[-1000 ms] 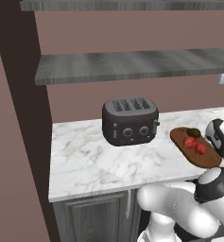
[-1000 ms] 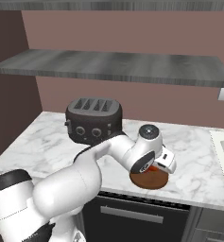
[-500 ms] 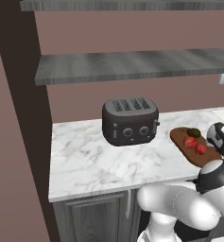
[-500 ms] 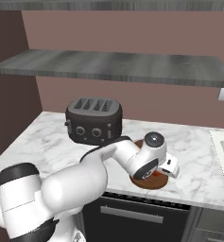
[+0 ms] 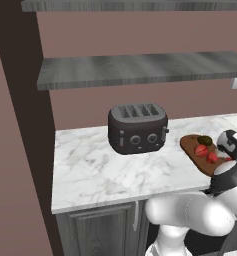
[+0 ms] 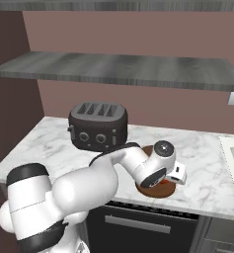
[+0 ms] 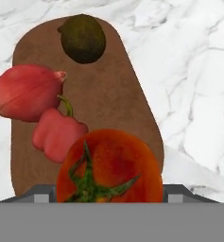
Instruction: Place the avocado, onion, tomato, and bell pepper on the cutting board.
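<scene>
Since 1 s ago we lowered the gripper (image 7: 108, 201) over the board (image 7: 118, 94), avocado (image 7: 82, 38) at its far end, tomato (image 7: 111, 165) apparently pinched between the jaws, ready for release.

Red tomato (image 7: 111, 168), white-veined marble counter (image 7: 193, 71)
</scene>
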You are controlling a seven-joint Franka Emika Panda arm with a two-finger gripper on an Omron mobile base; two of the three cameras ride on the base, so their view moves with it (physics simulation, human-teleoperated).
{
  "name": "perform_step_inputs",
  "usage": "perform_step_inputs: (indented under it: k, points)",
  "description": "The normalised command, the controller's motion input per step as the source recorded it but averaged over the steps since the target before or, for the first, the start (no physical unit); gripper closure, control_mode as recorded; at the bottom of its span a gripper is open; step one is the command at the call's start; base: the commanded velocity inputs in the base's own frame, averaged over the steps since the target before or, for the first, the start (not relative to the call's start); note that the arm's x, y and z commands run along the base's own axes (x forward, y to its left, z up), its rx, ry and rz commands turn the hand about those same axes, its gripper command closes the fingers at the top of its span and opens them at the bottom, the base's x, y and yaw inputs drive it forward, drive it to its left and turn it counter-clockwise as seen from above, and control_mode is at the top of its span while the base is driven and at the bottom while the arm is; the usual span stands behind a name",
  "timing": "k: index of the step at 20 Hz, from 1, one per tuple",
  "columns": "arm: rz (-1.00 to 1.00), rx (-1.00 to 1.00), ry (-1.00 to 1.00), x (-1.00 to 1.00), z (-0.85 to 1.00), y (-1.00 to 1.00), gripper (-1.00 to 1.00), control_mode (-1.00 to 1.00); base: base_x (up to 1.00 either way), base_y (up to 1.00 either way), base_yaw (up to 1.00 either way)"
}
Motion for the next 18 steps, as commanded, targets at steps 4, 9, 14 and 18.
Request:
perform_step_inputs:
  k: [4,9,14,18]
  points:
    - [0.08,0.00,0.03,0.19,-0.27,0.00,1.00,-1.00,0.00,0.00,0.00]
    - [0.07,0.00,0.04,0.27,-0.26,0.00,1.00,-1.00,0.00,0.00,0.00]
    - [0.06,0.00,0.00,0.19,-0.20,0.00,1.00,-1.00,0.00,0.00,0.00]
    - [0.06,0.00,0.03,0.14,-0.34,0.00,1.00,-1.00,0.00,0.00,0.00]
